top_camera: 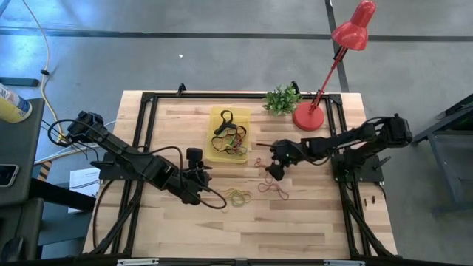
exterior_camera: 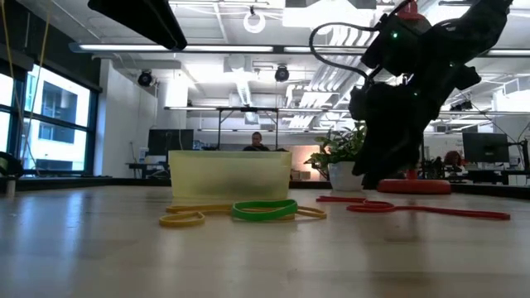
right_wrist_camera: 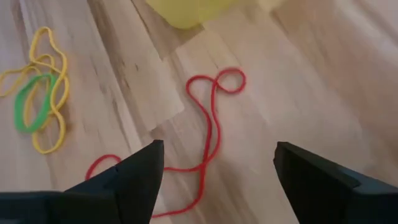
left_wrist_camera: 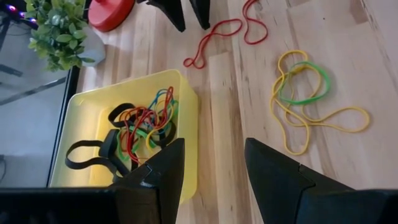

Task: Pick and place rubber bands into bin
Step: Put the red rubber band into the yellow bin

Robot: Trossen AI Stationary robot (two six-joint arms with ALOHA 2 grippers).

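The yellow bin (top_camera: 216,118) sits mid-table and holds several rubber bands: black, red, green and orange (left_wrist_camera: 146,127). On the wood lie a yellow and green cluster (top_camera: 239,196) (left_wrist_camera: 305,93) (exterior_camera: 263,209) and a long red band (top_camera: 273,188) (right_wrist_camera: 208,124). My left gripper (top_camera: 195,159) (left_wrist_camera: 214,168) is open just beside the bin's near-left corner. My right gripper (top_camera: 272,170) (right_wrist_camera: 214,168) hovers open over the red band, one finger on either side of it and above it. It shows as the dark mass (exterior_camera: 397,108) in the low view.
A red lamp stands with its round base (top_camera: 308,117) near the far right corner, next to a small potted plant (top_camera: 281,100). Bare wood stretches along the near edge (top_camera: 244,229). A black frame rail (top_camera: 144,125) runs along the table's left side.
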